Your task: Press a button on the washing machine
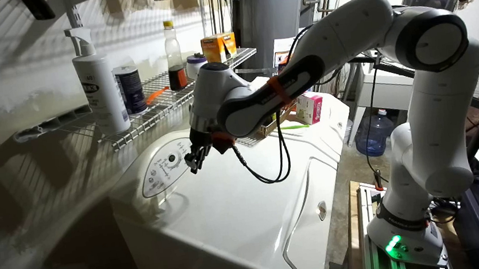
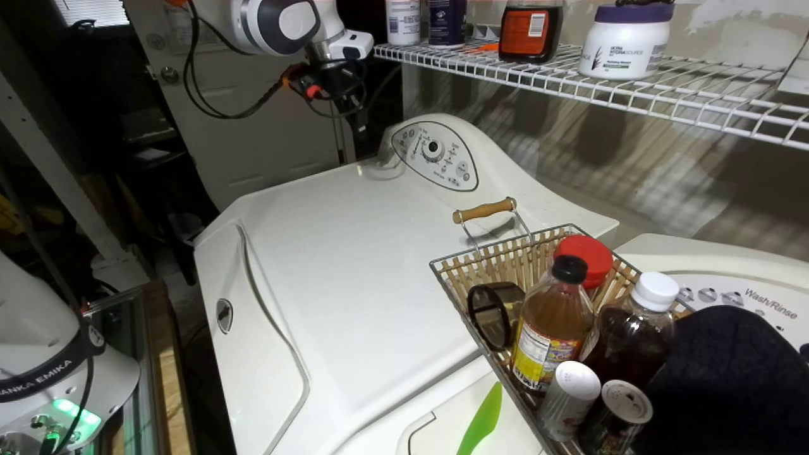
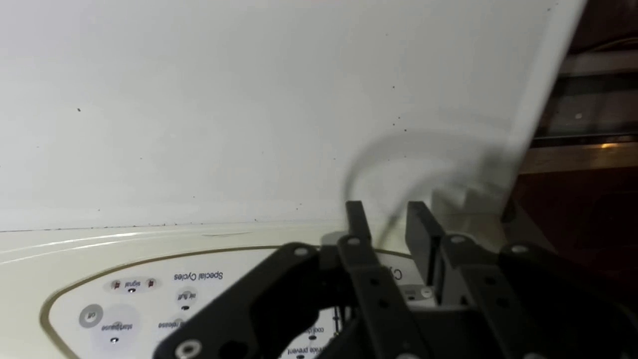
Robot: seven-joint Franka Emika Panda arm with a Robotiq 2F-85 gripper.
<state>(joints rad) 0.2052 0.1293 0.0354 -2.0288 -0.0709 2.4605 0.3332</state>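
Note:
The white washing machine [image 1: 238,206] shows in all views, and its glossy top [image 2: 354,253] fills much of an exterior view. Its oval control panel [image 2: 464,167] with a round dial [image 2: 433,147] slopes up at the back. In the wrist view the panel [image 3: 144,309] stands upside down, with an off button [image 3: 91,316] and small labelled buttons at lower left. My gripper [image 3: 386,209] is open and empty, its fingers a small gap apart. It hangs over the panel's edge, hiding part of the panel and dial. In an exterior view the gripper [image 2: 360,129] appears apart from the surface.
A wire shelf [image 1: 148,124] with a spray bottle [image 1: 99,92] and other containers runs along the wall above the panel. A basket [image 2: 499,265] of bottles and a green utensil [image 2: 481,420] lie at the other end. Another appliance with Wash/Rinse lettering [image 2: 771,303] adjoins.

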